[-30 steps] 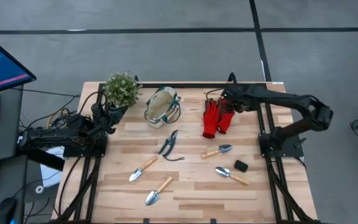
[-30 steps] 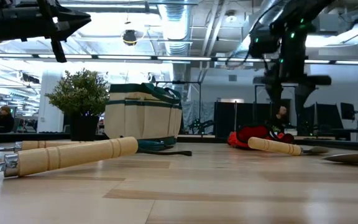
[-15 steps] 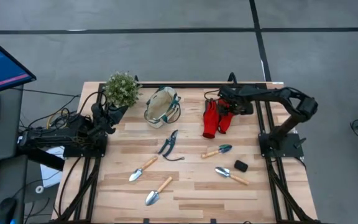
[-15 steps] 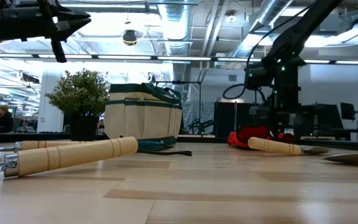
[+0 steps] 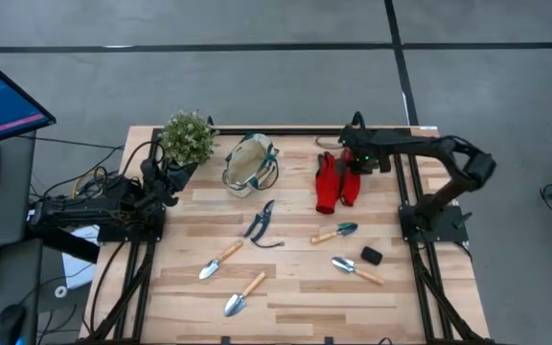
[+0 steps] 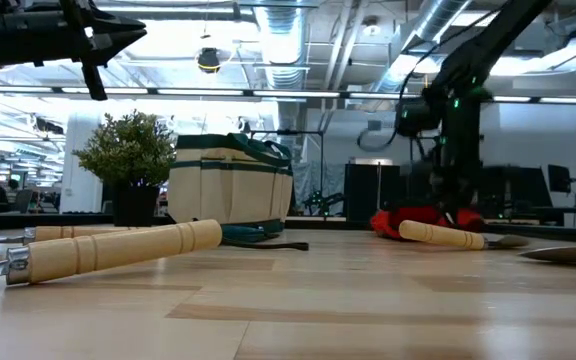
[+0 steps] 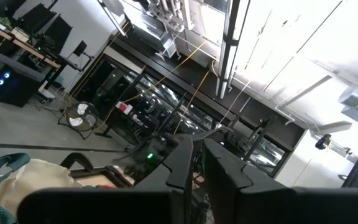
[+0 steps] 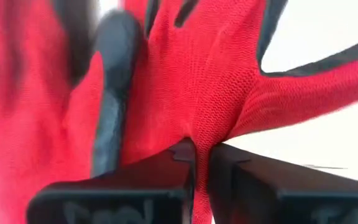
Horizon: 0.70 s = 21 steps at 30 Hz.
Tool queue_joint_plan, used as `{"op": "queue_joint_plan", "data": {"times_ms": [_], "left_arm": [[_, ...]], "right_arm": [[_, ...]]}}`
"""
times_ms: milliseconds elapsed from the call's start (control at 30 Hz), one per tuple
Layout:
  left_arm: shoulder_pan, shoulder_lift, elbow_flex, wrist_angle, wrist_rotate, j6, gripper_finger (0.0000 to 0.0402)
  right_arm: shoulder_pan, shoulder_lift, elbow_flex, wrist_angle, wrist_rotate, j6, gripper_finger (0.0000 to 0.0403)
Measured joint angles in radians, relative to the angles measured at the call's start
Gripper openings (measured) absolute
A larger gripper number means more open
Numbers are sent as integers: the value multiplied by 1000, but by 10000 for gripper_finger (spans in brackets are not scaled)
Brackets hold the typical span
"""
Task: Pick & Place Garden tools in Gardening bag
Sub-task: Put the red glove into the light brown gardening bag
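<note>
Clearly the right gripper (image 5: 349, 163) has its jaws pinched shut on one of the two soft red knit gloves (image 5: 336, 184) near the tabletop's far right edge; limp and light, they'll likely droop, so gripping bunched fabric suits.

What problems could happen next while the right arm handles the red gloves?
1. The right end effector pinches only a thin fold of one of the red gloves, so one glove may stay behind or slip out when lifted.
2. The gardening bag has a narrow opening with loop handles over it, so hanging glove fingers might catch on the rim.
</note>
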Motion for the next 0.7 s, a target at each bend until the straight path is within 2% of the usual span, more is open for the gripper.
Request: {"op": "queue_joint_plan", "data": {"times_ms": [200,333,500,700], "left_arm": [[0,0,0,0,-1,0,35],[0,0,0,0,0,0,35],[0,0,0,0,0,0,34],[0,0,0,0,0,1,34]], "right_arm": [[-15,-157,135,-51,66,-136,4],[32,-175,276,-22,131,-274,3],[125,-107,470,130,154,-558,2],[228,75,726,231,149,-833,1]]}}
